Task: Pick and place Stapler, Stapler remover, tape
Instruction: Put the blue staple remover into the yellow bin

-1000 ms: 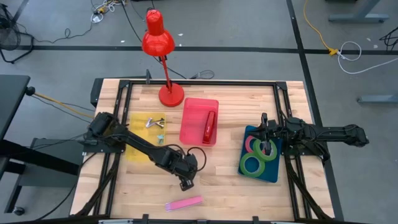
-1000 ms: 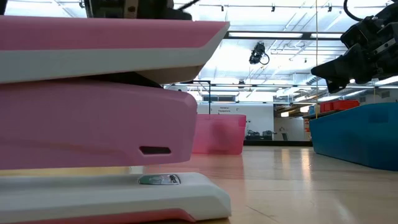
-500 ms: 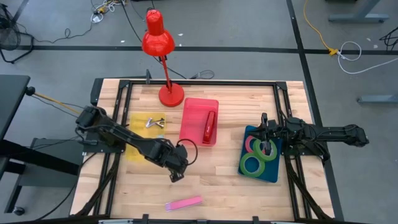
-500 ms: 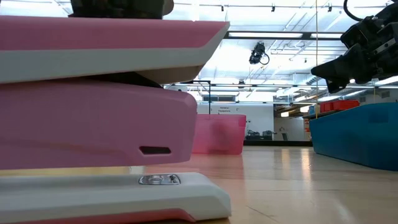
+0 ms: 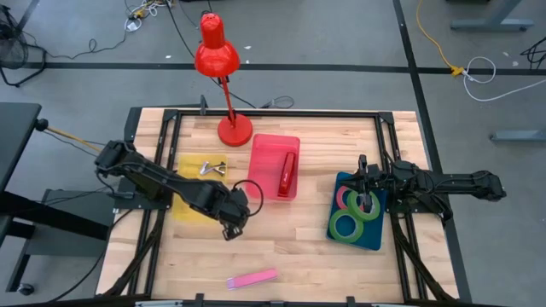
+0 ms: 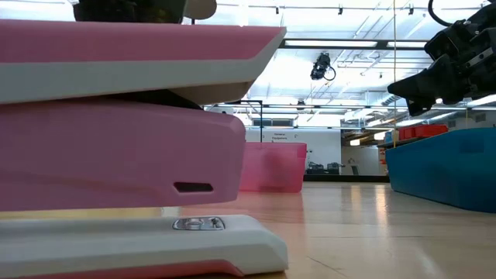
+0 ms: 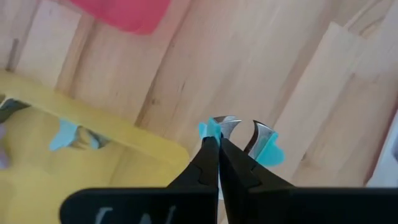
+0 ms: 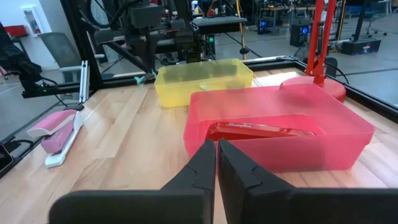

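Note:
My left gripper hangs over the bare wood just off the near right corner of the yellow tray, shut on a light-blue stapler remover with metal claws. Another stapler remover lies in that tray. A red stapler lies in the red tray. A pink stapler lies on the table near its front edge. Two green tape rolls and a pinkish-red one lie in the blue tray. Over them my right gripper rests shut and holds nothing. My left gripper pinches the stapler remover between its two fingertips, on the blue plastic grip. The fingers point steeply down from above. The metal claws and the other blue wing stick out past the fingertips. The remover hangs clear of the table.
A red desk lamp stands at the table's far edge, behind the trays. Bare wood lies between the yellow tray, the red tray and the pink stapler. In the low view the pink stapler fills the foreground.
My left gripper has risen and gone toward the table's left and far edges, nearer the yellow tray, tipping more steeply downward. It has stayed shut on the stapler remover, which has gone along clear of the table.

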